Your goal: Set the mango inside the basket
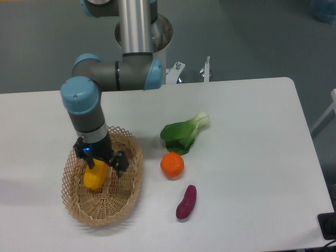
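Observation:
The yellow-orange mango (94,178) lies inside the tan wicker basket (125,194), on its woven base left of centre. My gripper (104,162) hangs over the basket just above the mango and is open. One dark finger (121,163) stands clear to the mango's right. The other finger sits at the mango's upper left, partly hidden by the wrist. Nothing is held between the fingers.
A round orange fruit (172,164) sits right of the basket. A green leafy bok choy (184,133) lies behind it, and a purple eggplant (186,202) lies in front. The arm's base column (137,31) rises at the table's back edge.

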Robot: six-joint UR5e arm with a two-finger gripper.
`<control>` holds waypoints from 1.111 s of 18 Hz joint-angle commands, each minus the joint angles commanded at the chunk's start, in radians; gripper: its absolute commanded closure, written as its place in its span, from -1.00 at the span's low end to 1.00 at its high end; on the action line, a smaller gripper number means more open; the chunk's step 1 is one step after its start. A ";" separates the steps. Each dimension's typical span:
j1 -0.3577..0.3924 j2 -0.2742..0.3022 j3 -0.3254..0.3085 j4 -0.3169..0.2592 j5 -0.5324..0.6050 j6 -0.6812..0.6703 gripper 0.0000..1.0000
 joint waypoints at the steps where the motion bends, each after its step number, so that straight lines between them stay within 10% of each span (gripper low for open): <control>1: 0.018 0.000 0.028 -0.054 0.000 0.021 -1.00; 16: 0.281 0.087 0.322 -0.528 -0.049 0.363 -1.00; 20: 0.315 0.115 0.318 -0.550 -0.061 0.515 -1.00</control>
